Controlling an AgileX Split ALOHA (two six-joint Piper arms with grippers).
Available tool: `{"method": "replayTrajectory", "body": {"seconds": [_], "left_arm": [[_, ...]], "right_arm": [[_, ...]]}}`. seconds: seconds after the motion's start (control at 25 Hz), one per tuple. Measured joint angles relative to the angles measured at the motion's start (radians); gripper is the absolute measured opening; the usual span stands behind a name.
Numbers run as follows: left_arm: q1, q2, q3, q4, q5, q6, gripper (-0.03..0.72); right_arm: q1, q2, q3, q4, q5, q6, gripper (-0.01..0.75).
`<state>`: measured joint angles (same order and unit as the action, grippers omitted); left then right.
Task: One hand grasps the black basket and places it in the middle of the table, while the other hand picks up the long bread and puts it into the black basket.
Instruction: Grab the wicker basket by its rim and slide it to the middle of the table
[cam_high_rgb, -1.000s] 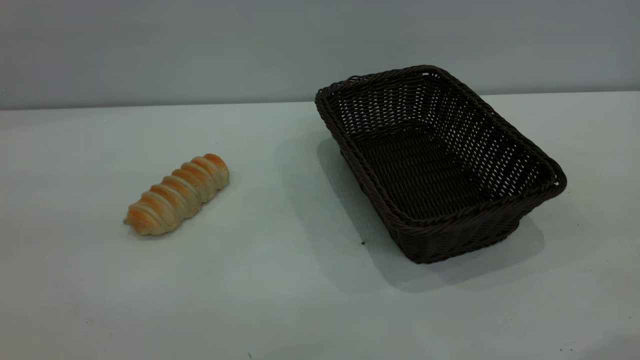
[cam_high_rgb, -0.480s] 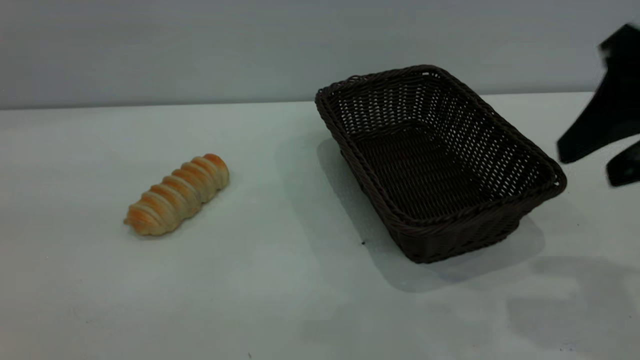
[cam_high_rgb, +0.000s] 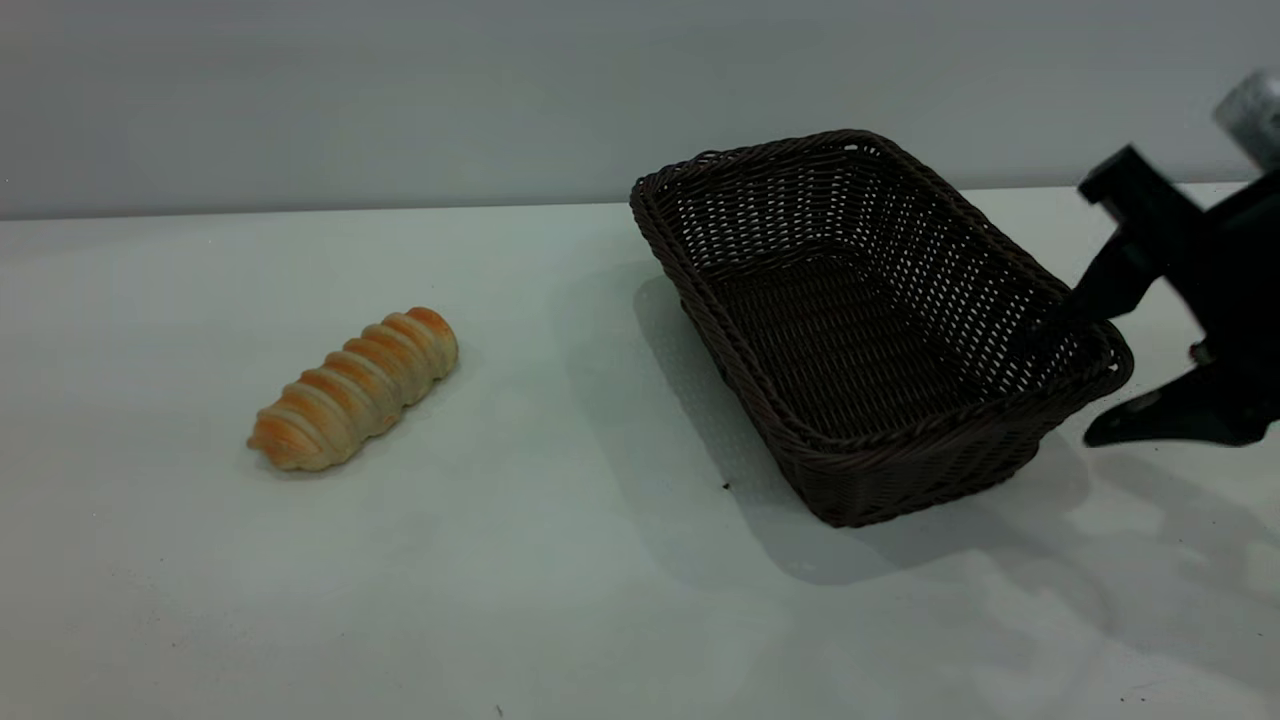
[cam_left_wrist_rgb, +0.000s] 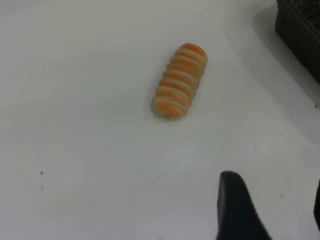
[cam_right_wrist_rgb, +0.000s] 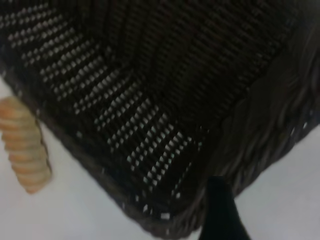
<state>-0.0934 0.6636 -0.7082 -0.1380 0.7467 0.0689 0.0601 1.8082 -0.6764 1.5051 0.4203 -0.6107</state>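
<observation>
The black basket (cam_high_rgb: 900, 455) stands on the table (cam_high_rgb: 600, 600) right of centre, empty. The long bread (cam_high_rgb: 355, 390) lies on the table at the left, apart from it. My right gripper (cam_high_rgb: 1080, 378) is open at the basket's right corner, one finger over the rim and one outside it near the table. In the right wrist view one of the fingers (cam_right_wrist_rgb: 220, 210) lies over the basket's rim (cam_right_wrist_rgb: 260, 150), with the bread (cam_right_wrist_rgb: 22, 145) beyond. My left gripper (cam_left_wrist_rgb: 275, 210) is open above bare table, short of the bread (cam_left_wrist_rgb: 179, 82); it is out of the exterior view.
A grey wall runs behind the table's far edge. A corner of the basket (cam_left_wrist_rgb: 300, 30) shows in the left wrist view. Bare table lies between the bread and the basket and along the front.
My right gripper has come in from the right edge and moved down to the basket's right corner. The basket and the bread have not moved.
</observation>
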Motion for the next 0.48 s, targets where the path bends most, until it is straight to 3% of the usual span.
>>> {"method": "replayTrajectory", "body": {"seconds": [0.24,0.48], "left_arm": [[0.000,0.000,0.000,0.000,-0.001,0.003,0.409],[0.000,0.000,0.000,-0.001,-0.001,0.003,0.409]], "right_arm": [[0.000,0.114,-0.019,0.192,-0.017,-0.144,0.511],[0.000,0.202,-0.085,0.260,-0.022,-0.181,0.495]]}}
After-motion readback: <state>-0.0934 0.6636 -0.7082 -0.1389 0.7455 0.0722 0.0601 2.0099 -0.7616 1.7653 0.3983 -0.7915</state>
